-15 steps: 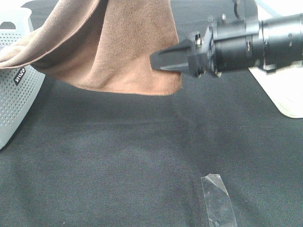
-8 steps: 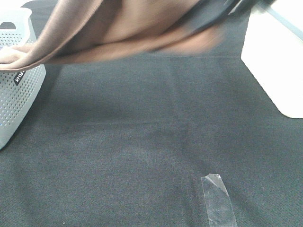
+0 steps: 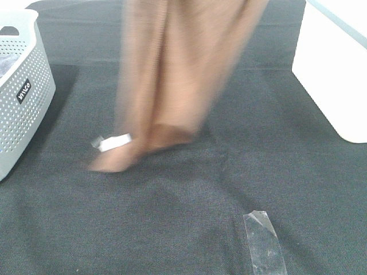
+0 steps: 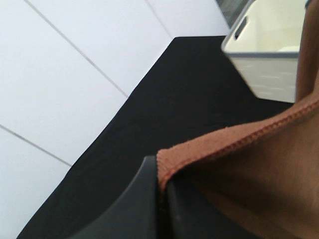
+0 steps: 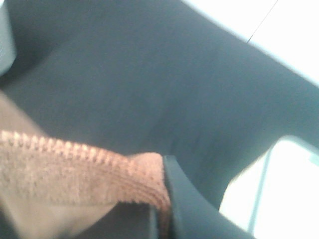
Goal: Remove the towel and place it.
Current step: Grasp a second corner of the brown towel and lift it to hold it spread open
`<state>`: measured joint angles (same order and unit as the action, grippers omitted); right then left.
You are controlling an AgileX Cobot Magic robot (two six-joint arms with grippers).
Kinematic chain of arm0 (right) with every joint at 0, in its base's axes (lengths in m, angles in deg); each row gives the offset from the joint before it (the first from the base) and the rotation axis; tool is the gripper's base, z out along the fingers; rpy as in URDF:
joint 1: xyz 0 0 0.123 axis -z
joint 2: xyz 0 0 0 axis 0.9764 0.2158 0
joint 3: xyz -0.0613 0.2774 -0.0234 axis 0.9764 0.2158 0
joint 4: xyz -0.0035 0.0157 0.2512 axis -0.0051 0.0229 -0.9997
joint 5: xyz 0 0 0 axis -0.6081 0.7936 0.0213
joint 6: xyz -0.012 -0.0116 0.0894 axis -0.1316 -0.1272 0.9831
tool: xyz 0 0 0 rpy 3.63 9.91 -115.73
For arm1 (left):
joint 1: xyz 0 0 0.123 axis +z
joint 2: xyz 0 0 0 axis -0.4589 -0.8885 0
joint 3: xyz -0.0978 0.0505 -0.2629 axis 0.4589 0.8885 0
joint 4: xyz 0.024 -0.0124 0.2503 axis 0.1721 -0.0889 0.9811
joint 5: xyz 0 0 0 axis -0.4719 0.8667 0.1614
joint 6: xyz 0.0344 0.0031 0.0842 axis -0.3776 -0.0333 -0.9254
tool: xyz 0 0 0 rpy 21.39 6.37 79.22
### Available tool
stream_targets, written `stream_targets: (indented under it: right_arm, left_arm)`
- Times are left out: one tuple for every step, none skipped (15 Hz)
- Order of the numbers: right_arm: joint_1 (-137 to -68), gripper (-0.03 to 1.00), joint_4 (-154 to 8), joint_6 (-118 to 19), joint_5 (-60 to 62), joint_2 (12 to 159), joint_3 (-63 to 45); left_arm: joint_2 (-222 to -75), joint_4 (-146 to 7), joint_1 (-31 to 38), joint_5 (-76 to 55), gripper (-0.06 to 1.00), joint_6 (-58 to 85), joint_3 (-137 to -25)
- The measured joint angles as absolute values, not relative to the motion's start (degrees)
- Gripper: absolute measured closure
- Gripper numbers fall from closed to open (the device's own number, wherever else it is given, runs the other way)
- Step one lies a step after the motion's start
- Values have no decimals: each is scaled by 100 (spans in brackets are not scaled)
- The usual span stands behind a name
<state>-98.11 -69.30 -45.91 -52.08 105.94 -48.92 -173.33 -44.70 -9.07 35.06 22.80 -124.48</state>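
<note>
The brown towel [image 3: 178, 69] hangs from above the top of the exterior high view, blurred with motion. Its lower end [image 3: 143, 146] hangs above the black table cloth, and its small white tag [image 3: 113, 141] shows there. Both grippers are out of the exterior high view. In the left wrist view my left gripper [image 4: 162, 191] is shut on a stitched towel corner [image 4: 199, 154]. In the right wrist view my right gripper [image 5: 162, 206] is shut on another towel corner [image 5: 99, 172].
A white perforated basket [image 3: 20, 97] stands at the left edge. A white box stands at the right. A strip of clear tape [image 3: 262, 240] is stuck on the black cloth [image 3: 229, 172] near the front.
The towel has been pulled off the basket and lifted; it now hangs upright with its bottom above the cloth. The right arm has risen out of the exterior high view.
</note>
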Motion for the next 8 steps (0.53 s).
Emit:
stream_targets:
  right_arm:
    - [-9811, 96, -6890, -4591, -4922, 10771, -5196]
    - [-9811, 96, -6862, -4591, -4567, 10903, -5402]
    - [-9811, 96, -6776, -4591, -4229, 11012, -5523]
    - [-9811, 96, -6690, -4591, -3902, 11104, -5551]
    - [-9811, 96, -6569, -4591, -3553, 11207, -5563]
    - [-9811, 96, -6501, -4591, -3192, 11310, -5574]
    - [-9811, 96, -6438, -4591, -2762, 11430, -5574]
    - [-9811, 96, -6420, -4591, -2344, 11528, -5574]
  left_arm:
    - [-17425, -4470, -775, 3374, 94, 2200, -12448]
    - [-17523, -4464, -666, 3180, 94, 2120, -12448]
    - [-17631, -4453, -569, 2882, 94, 2062, -12448]
    - [-17717, -4384, -506, 2555, 94, 2045, -12448]
    - [-17809, -4264, -454, 2148, 94, 2039, -12448]
    - [-17884, -4109, -397, 1724, 94, 2039, -12448]
    - [-17964, -3943, -300, 1272, 94, 2039, -12448]
    - [-18055, -3754, -173, 716, 94, 2039, -12448]
